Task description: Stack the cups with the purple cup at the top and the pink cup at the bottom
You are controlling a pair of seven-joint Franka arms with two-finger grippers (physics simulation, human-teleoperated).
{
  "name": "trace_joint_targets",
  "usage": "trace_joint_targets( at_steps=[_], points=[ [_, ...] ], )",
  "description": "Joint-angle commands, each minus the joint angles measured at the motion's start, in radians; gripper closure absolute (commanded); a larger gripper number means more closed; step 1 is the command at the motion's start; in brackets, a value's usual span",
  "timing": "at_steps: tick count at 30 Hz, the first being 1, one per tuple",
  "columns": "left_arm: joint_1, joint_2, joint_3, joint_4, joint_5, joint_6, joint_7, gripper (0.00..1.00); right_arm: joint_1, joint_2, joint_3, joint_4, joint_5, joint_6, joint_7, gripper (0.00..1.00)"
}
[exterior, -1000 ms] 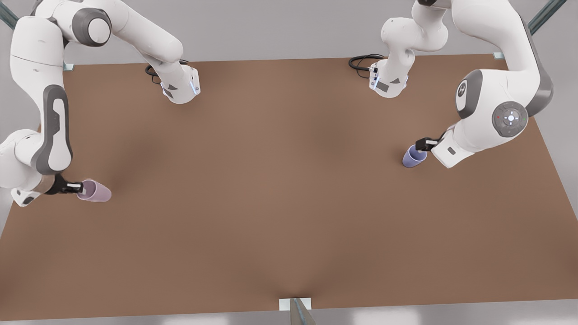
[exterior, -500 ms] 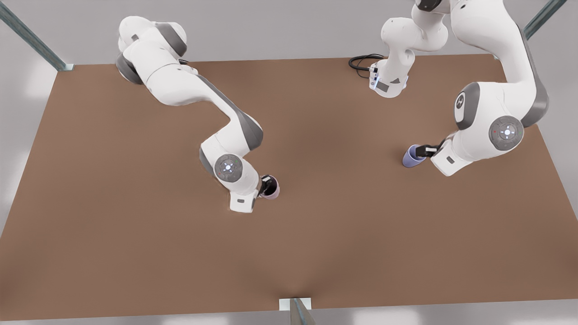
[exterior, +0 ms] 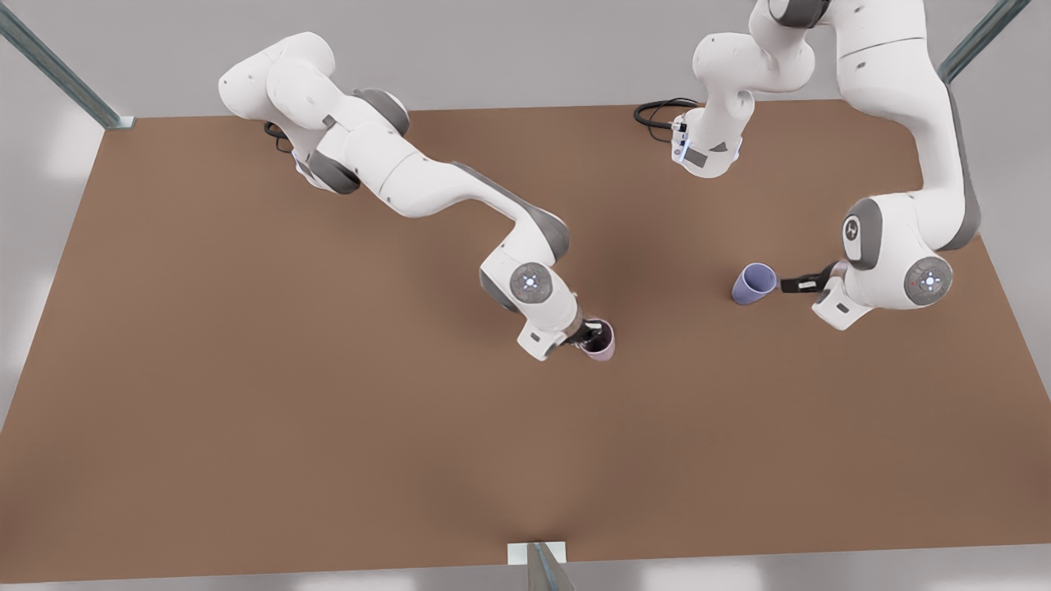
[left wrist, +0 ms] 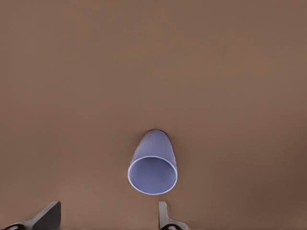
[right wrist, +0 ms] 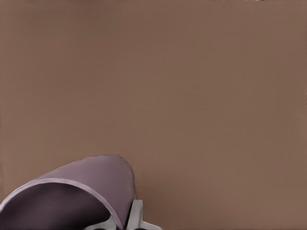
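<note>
The purple cup (exterior: pixel 754 283) stands on the brown table (exterior: pixel 328 427) toward the front view's right, its mouth tipped toward my left gripper (exterior: pixel 790 284). That gripper is open and sits a short gap back from the cup, touching nothing. In the left wrist view the purple cup (left wrist: pixel 153 165) lies ahead of the spread fingertips (left wrist: pixel 165 218). Near the table's middle, my right gripper (exterior: pixel 588 333) is shut on the rim of the pink cup (exterior: pixel 601 342). In the right wrist view the pink cup (right wrist: pixel 81 189) is close up, with one finger (right wrist: pixel 137 215) outside its wall.
Both arm bases stand at the far edge, one with black cables (exterior: pixel 657 115) beside it. A metal bracket (exterior: pixel 535 554) sits at the near edge's middle. Bare brown tabletop lies between the two cups and across the front.
My right arm swung the pink cup from the front view's left edge to the table's middle. My left gripper let go of the purple cup's rim and drew back toward the front view's right.
</note>
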Motion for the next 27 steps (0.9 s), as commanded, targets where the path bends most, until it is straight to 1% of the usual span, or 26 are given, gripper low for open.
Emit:
trace_joint_targets(
  at_steps=[1,3,6,7,11,15,16,17,18,22,23,24,25,26,27],
  points=[
    [-0.002,-0.001,0.014,-0.071,-0.002,0.225,0.209,0.0,-0.001,0.009,-0.002,0.0,-0.003,0.099,0.595,0.79],
    [0.0,-0.003,0.041,-0.09,-0.002,0.205,0.314,0.0,0.001,0.017,-0.004,0.0,-0.003,0.11,0.595,0.79],
    [0.008,0.013,0.046,-0.188,-0.001,0.367,0.315,0.0,0.001,0.025,-0.005,-0.005,-0.004,0.109,0.596,0.79],
    [0.008,0.017,0.046,-0.202,-0.001,0.389,0.312,0.0,0.002,0.026,-0.005,-0.005,-0.004,0.109,0.596,0.79],
    [0.008,-0.004,0.044,-0.297,-0.001,0.426,0.316,0.0,0.002,0.032,-0.011,-0.016,-0.011,0.09,0.595,0.79],
    [0.008,-0.013,0.044,-0.332,0.001,0.435,0.324,0.0,0.016,0.034,-0.024,-0.031,-0.011,0.084,0.593,0.78],
    [0.008,-0.015,0.043,-0.338,0.001,0.435,0.327,0.0,0.016,0.034,-0.024,-0.031,-0.011,0.083,0.595,0.27],
    [0.008,-0.013,0.043,-0.343,0.001,0.435,0.328,0.0,0.016,0.034,-0.024,-0.031,-0.011,0.084,0.595,0.13],
    [0.008,-0.007,0.041,-0.351,0.001,0.436,0.33,0.0,0.016,0.034,-0.024,-0.031,-0.011,0.084,0.595,0.08],
    [0.006,0.01,0.034,-0.358,-0.007,0.444,0.327,0.0,0.018,0.038,-0.024,-0.031,-0.011,0.11,0.595,0.02],
    [0.004,0.011,0.031,-0.369,-0.016,0.482,0.321,0.13,0.018,0.038,-0.024,-0.031,-0.011,0.122,0.59,0.0],
    [0.004,0.011,0.017,-0.368,-0.016,0.484,0.316,0.36,0.018,0.038,-0.024,-0.031,-0.011,0.132,0.59,0.0],
    [0.003,0.011,0.005,-0.368,-0.016,0.484,0.313,0.57,0.018,0.038,-0.024,-0.031,-0.011,0.144,0.586,0.0],
    [0.001,0.011,-0.012,-0.368,-0.016,0.484,0.31,0.63,0.018,0.038,-0.024,-0.031,-0.011,0.147,0.575,0.0],
    [0.0,0.011,-0.014,-0.368,-0.016,0.481,0.301,0.64,0.018,0.04,-0.024,-0.031,-0.011,0.159,0.569,0.0]
  ],
)
